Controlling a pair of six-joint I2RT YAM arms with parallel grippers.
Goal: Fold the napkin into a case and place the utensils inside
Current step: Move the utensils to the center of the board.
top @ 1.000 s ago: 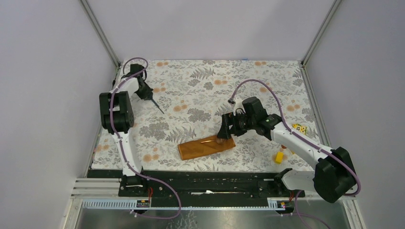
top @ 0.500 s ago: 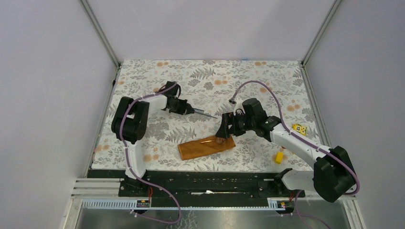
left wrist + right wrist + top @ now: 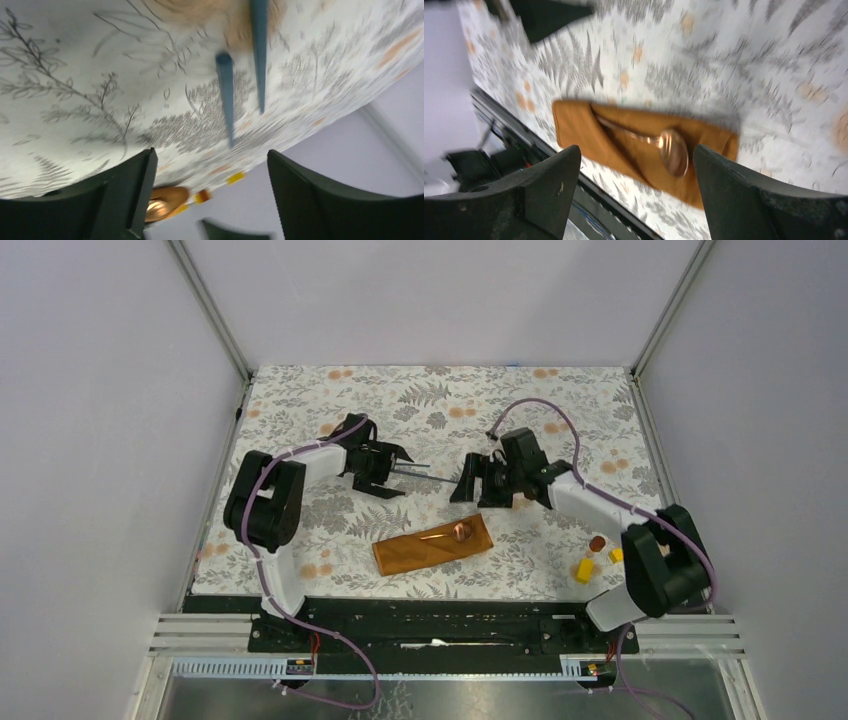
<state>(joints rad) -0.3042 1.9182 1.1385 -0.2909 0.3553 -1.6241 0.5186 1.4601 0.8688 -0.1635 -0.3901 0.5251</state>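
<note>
Left end effector [image 3: 398, 471] was open, two dark rods [image 3: 226, 95] ungripped at its 3 o'clock. Right end effector [image 3: 635, 150] was open, at 12 o'clock of spoon [image 3: 671, 149] in case [image 3: 579, 131].

Two arms, same build. Left arm [image 3: 300, 454]: white moulded link shells, chunky black rounded joint housings [image 3: 262, 508], and a thin purple cable [image 3: 376, 672] running from the base up to just behind the gripper. Right arm [image 3: 590, 508]: same white shells and black joints, with its own purple cable arching high behind the gripper. Left gripper [image 3: 400, 472] and right gripper [image 3: 462, 486]: matte black plastic. In the wrist views the fingers [image 3: 125, 200] are broad and wedge-shaped with flat inner faces. Screws or markings possibly present, too blurred to tell.
</note>
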